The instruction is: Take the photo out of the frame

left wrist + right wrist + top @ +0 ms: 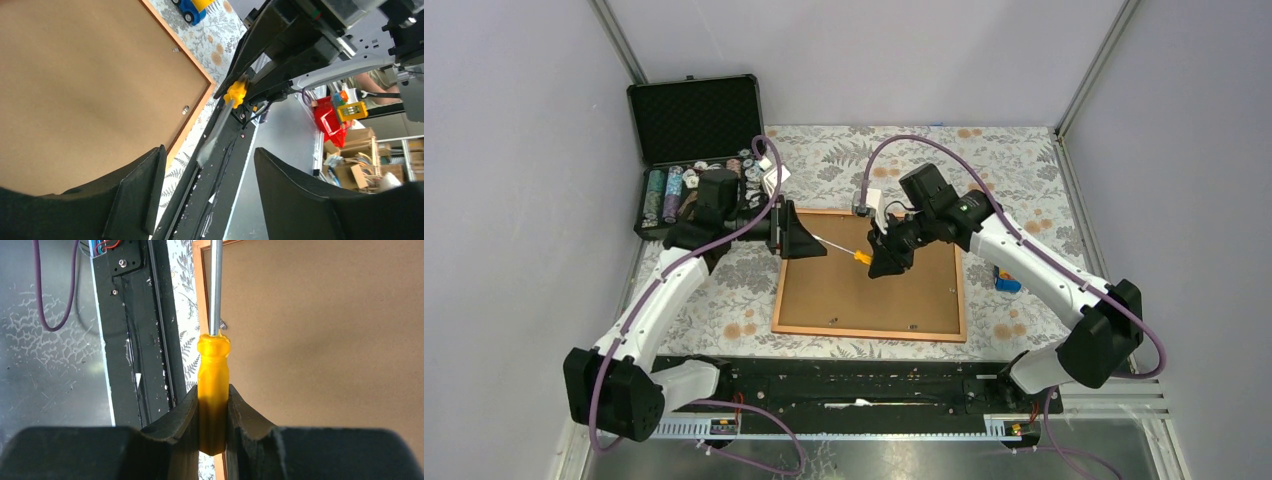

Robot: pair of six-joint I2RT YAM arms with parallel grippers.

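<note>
The frame [869, 292] lies face down on the floral cloth, brown fibreboard back up, with small metal clips [185, 109] near its edge. The photo is hidden under that back. My right gripper [882, 262] hovers over the board, shut on the yellow handle of a screwdriver [213, 370]. Its metal shaft [212, 135] points left toward my left gripper [816, 243]. The left gripper [209, 150] is open at the frame's left edge. The shaft's tip reaches into the gap between its fingers, apart from both. In the right wrist view the gripper [212, 395] pinches the handle from both sides.
A black foam-lined case [694, 120] holding poker chips stands open at the back left. A blue toy car [1006, 284] sits right of the frame. A white part of my right gripper shows at the frame's far edge. A black rail [854, 385] runs along the near table edge.
</note>
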